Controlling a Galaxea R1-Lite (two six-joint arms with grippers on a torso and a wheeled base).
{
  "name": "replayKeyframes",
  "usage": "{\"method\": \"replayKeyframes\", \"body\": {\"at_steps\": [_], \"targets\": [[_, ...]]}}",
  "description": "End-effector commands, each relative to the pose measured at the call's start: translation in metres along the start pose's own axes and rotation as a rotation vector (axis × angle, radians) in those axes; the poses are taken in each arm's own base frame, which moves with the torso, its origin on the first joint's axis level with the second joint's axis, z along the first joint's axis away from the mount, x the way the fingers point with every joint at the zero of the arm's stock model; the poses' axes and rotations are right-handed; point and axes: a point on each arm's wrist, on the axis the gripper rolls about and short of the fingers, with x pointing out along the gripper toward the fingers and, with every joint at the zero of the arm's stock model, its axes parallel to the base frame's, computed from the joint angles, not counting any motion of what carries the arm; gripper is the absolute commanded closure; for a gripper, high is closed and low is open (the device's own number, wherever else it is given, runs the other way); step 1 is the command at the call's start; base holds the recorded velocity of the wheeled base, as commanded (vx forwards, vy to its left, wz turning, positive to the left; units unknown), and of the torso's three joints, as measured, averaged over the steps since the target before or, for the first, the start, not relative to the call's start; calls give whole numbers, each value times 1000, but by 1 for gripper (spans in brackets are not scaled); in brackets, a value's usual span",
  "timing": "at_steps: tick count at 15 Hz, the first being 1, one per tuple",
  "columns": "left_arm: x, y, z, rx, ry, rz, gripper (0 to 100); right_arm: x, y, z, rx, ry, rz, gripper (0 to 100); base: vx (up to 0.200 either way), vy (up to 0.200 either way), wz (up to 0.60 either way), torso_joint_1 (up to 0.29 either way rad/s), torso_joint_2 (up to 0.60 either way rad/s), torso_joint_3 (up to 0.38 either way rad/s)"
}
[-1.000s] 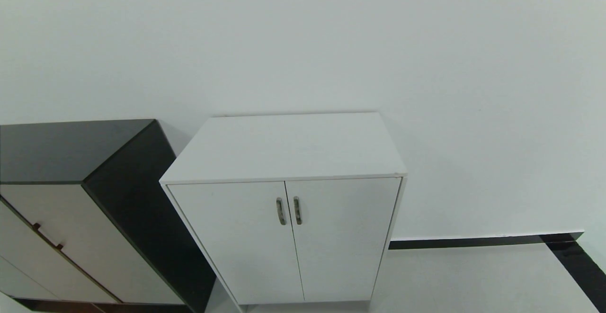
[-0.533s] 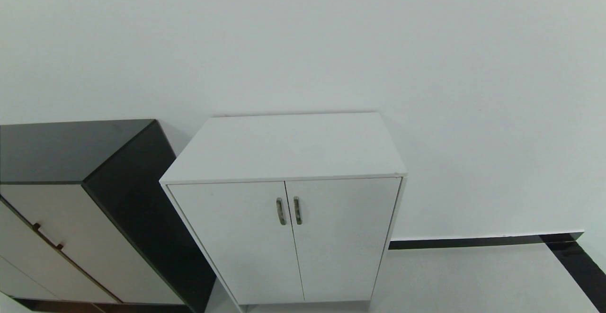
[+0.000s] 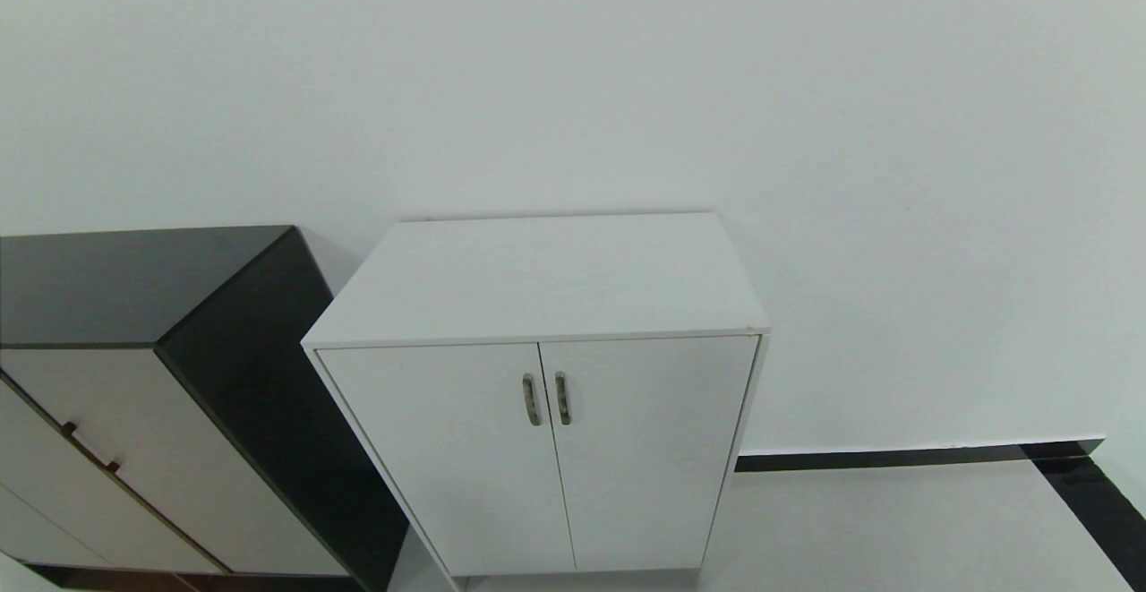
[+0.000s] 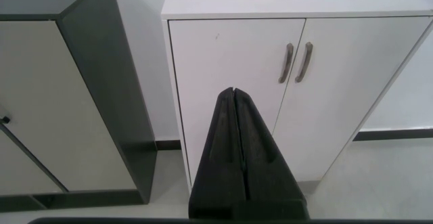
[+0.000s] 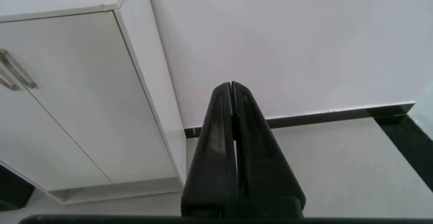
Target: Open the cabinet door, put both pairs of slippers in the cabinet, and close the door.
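Note:
A white two-door cabinet [image 3: 537,377] stands against the wall with both doors closed and two metal handles [image 3: 546,398] side by side at the middle seam. In the left wrist view my left gripper [image 4: 233,92] is shut with nothing in it, a short way in front of the cabinet's left door [image 4: 237,82], with the handles [image 4: 295,62] off to one side. In the right wrist view my right gripper [image 5: 232,86] is shut and empty, off the cabinet's right side panel [image 5: 152,82], facing the wall.
A black cabinet [image 3: 179,377] with pale door fronts stands close against the white cabinet's left side. A black baseboard strip [image 3: 904,458] runs along the wall on the right, above open pale floor [image 3: 895,529].

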Motion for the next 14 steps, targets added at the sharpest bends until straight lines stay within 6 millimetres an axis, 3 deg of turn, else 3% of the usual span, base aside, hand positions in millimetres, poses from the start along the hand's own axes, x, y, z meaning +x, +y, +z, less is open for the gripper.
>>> {"method": "replayKeyframes", "body": {"at_steps": [1,14], "targets": [[0,0,0,0,-1,0,100,0,0,0,1,3,0,100,0,0,0,0,0,0],[0,0,0,0,-1,0,100,0,0,0,-8,4,2,100,0,0,0,0,0,0]]}}
